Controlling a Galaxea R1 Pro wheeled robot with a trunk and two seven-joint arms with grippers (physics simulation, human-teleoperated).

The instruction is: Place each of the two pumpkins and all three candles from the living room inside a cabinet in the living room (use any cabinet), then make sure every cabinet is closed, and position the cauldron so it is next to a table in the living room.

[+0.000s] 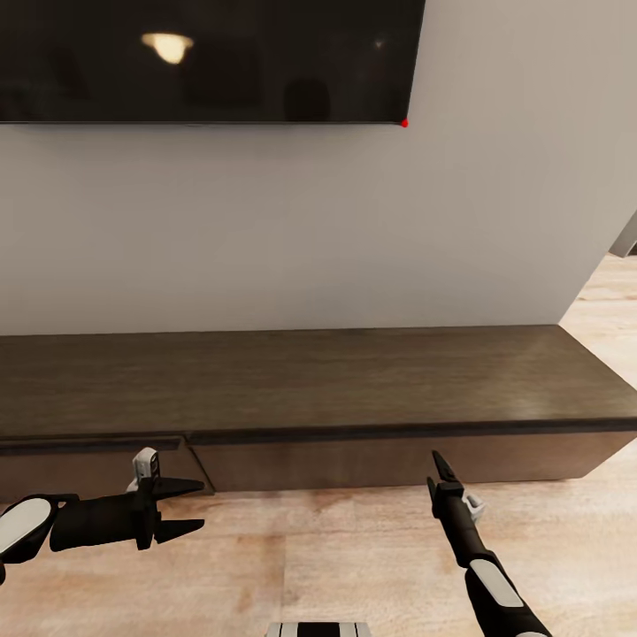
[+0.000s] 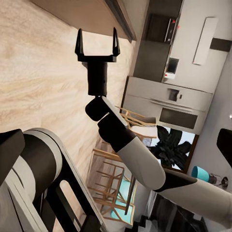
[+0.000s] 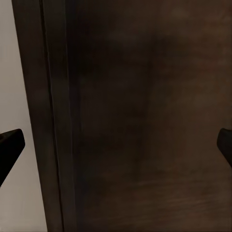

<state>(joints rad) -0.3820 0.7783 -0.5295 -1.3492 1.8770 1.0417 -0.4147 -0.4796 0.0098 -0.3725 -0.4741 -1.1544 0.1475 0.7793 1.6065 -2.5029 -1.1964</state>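
The low dark-brown cabinet (image 1: 310, 380) runs along the wall right in front of me, its flat top bare. A seam (image 1: 196, 460) splits its front into two panels, and the left panel seems to sit slightly forward. My left gripper (image 1: 190, 509) hovers open over the floor before the left panel, its fingers pointing right. My right gripper (image 1: 438, 473) points at the right panel (image 3: 145, 121) from close by. The left wrist view shows the right gripper (image 2: 97, 43) open and holding nothing. The pumpkins, candles, cauldron and table are out of view.
A dark TV (image 1: 203, 53) hangs on the white wall above the cabinet. Light wood floor (image 1: 354, 548) lies under both arms and continues past the cabinet's right end (image 1: 619, 425). The left wrist view shows grey kitchen units (image 2: 169, 101) and wooden chairs (image 2: 116, 179) far off.
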